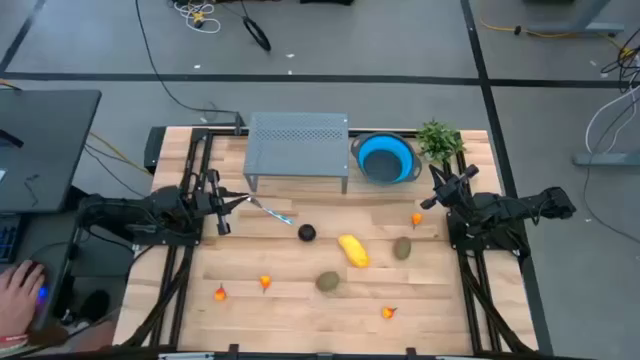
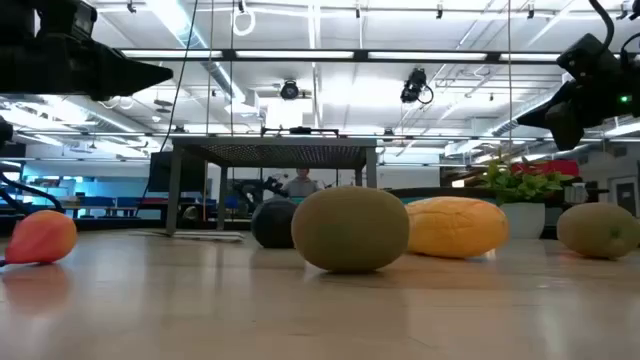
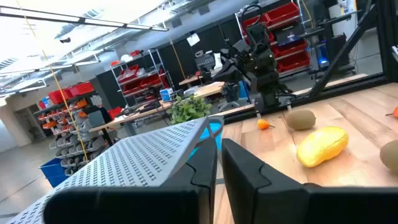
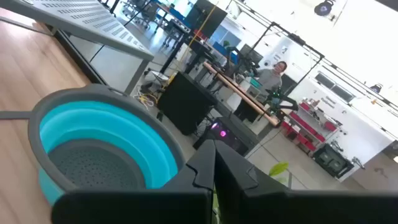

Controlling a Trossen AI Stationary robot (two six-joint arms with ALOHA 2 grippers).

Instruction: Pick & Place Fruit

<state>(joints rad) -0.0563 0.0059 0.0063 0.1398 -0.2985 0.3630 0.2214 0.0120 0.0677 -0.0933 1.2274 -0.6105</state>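
You see both arms parked at the table sides. L gripper [image 1: 222,203] sits by the left edge near the grey rack [image 1: 297,143], fingers pressed together, holding nothing. R gripper [image 1: 436,187] is by the blue bowl [image 1: 385,158], also closed and empty. The fruit lies on the wood table [image 1: 300,310]: yellow one [image 1: 352,250] in the middle, black ball [image 1: 307,233] beside, two olive ovals [image 1: 328,283] nearby, orange bits [image 1: 265,283] scattered.

Grey concrete floor [image 1: 420,40] crossed by black cables [image 1: 255,30]; light slatted wooden bench [image 1: 300,300]; red storage bins on shelving [image 3: 273,18]; bright ceiling strip lights [image 2: 330,55].
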